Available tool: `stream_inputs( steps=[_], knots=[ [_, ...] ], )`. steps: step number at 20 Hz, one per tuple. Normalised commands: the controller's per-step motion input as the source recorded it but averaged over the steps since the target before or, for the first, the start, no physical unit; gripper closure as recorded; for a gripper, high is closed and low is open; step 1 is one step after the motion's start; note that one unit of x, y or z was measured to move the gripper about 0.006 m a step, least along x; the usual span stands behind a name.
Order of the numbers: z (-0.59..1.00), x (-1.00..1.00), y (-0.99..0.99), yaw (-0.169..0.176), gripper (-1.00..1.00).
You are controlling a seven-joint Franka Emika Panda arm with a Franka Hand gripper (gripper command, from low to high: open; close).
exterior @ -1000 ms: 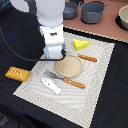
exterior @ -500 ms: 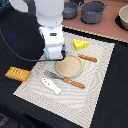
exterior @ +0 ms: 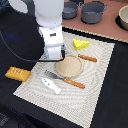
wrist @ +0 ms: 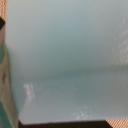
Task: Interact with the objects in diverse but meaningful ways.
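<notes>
My white arm (exterior: 49, 20) hangs low over the pale striped placemat (exterior: 100, 85), just beside the round tan wooden plate (exterior: 69, 65). Wrist view is mostly filled w/ a pale blue smooth surface (wrist: 65, 60), prob. the blue block pressed right up to the cam. Claw itself hidden, can't tell if clenched or released. Yellow holed cheese wedge (exterior: 80, 44) sits at the mat's far edge; golden-brown scored bread loaf (exterior: 17, 74) lies off the mat, exterior view's left; small white fish-shaped piece (exterior: 51, 85) near the orange-handled fork (exterior: 65, 79).
</notes>
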Motion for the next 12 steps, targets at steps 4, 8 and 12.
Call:
stream_inputs(
  steps=[4,8,12],
  knots=[
    [0.86,-0.85,0.08,0.006,1.0],
    [0.96,-0.98,0.26,0.0,1.0],
    [0.54,-0.81,0.38,0.0,1.0]
  ],
)
